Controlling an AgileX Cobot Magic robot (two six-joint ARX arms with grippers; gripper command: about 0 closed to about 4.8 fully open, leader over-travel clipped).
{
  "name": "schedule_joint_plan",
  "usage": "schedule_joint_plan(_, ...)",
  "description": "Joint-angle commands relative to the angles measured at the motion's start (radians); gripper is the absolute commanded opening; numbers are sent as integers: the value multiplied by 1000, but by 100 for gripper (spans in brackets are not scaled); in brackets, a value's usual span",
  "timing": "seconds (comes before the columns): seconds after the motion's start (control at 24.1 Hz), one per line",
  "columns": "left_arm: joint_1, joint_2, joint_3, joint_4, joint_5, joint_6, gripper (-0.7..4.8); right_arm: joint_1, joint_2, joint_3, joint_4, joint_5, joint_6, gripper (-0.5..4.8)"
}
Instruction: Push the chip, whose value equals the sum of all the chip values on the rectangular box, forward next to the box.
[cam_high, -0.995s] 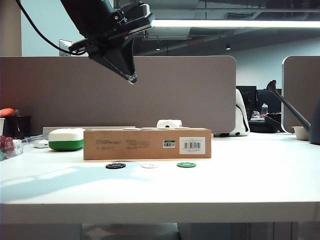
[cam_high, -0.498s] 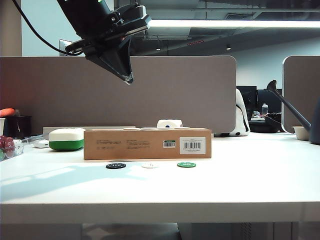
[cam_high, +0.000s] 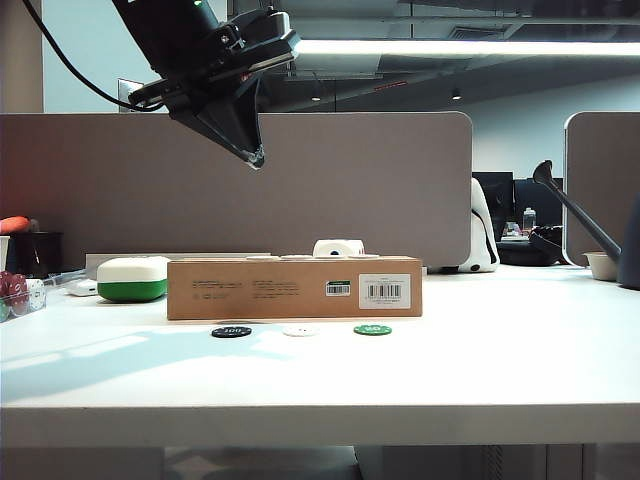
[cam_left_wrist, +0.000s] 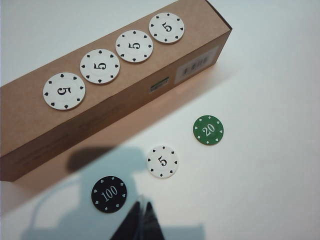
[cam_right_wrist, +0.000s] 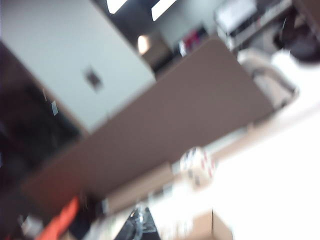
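Left gripper (cam_high: 257, 155) looks clenched, hanging high above the rectangular box (cam_left_wrist: 100, 85); right gripper (cam_right_wrist: 141, 226) can't tell. Four 5s on the box, so the chip (cam_left_wrist: 208, 130) is the green 20, just in front of the box: come down behind it, nudge straight forward.

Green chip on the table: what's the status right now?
Left claw shut, high above table. Right claw blurred, state unclear. Round green chip marked 20 untouched, apart from long brown cardboard box. Path clear.
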Motion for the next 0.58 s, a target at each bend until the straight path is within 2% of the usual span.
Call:
schedule_joint_plan(0.04,-1,-2,3,13,0,0,-5,26,285,157,-24,-228,-105,-5)
schedule_joint_plan(0.17,-1,-2,3,16,0,0,-5,107,501,272,-108,-241,-233,-5)
schedule_joint_plan(0.25,-1,-3,3,18,0,0,-5,182,694,365,-219,-202,-349,-5)
schedule_joint_plan(0.41,-1,-3,3,22,0,0,-5,296,1017,484,-393,-133,-475,-5)
schedule_joint_plan(0.58,-1,-3,3,22,0,0,-5,339,1171,503,-391,-143,-495,-5)
